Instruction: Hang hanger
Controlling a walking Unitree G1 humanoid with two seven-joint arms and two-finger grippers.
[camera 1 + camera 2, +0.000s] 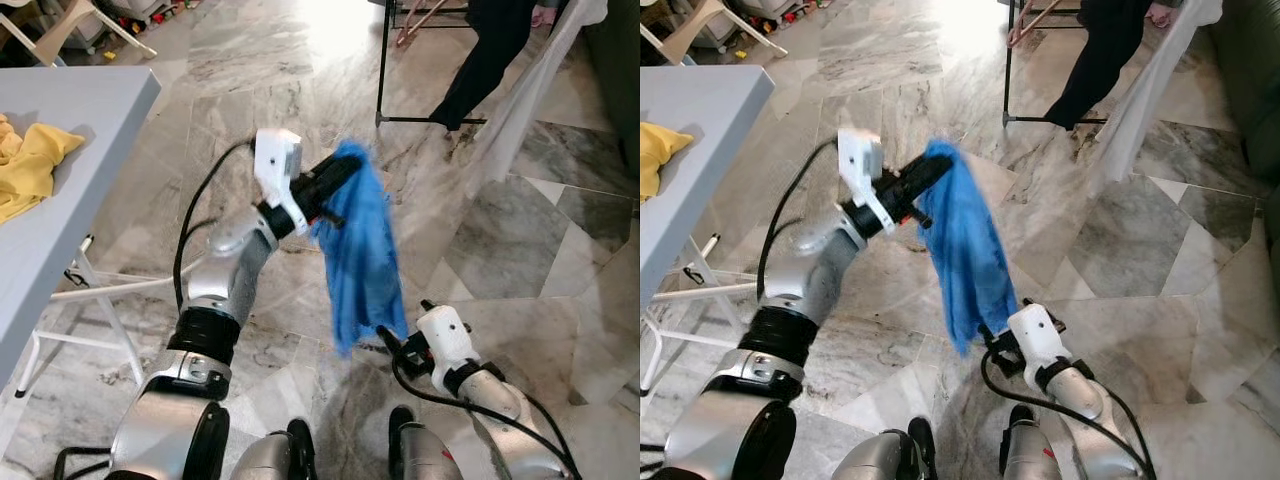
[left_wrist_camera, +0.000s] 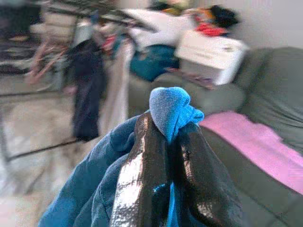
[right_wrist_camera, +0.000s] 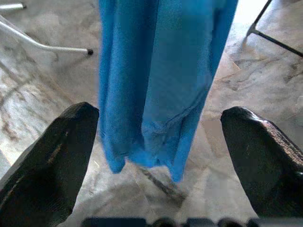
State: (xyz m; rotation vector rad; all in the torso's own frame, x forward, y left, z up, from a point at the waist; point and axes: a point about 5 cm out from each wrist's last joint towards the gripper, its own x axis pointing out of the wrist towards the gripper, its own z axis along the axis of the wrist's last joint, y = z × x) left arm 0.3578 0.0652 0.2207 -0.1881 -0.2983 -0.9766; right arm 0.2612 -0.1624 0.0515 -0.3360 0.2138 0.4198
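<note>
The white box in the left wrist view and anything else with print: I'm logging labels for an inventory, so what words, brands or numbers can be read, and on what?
None can be read.
White box on the sofa back: blurred, no print can be made out.
Blue cloth pinched in the left gripper: no tag or lettering visible.
Right gripper, open below the cloth: plain black fingers.
Yellow cloth on the grey table: no text.

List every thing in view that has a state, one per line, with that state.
Left gripper: shut on the blue cloth, raised in front of the robot.
Blue cloth: pinched at its top, hanging down freely, bunched.
Right gripper: open, fingers either side of the cloth's lower end, not touching it.
Yellow cloth: lying crumpled on the grey table.
Black rack: standing upright on the floor, white cloth draped from it.
</note>
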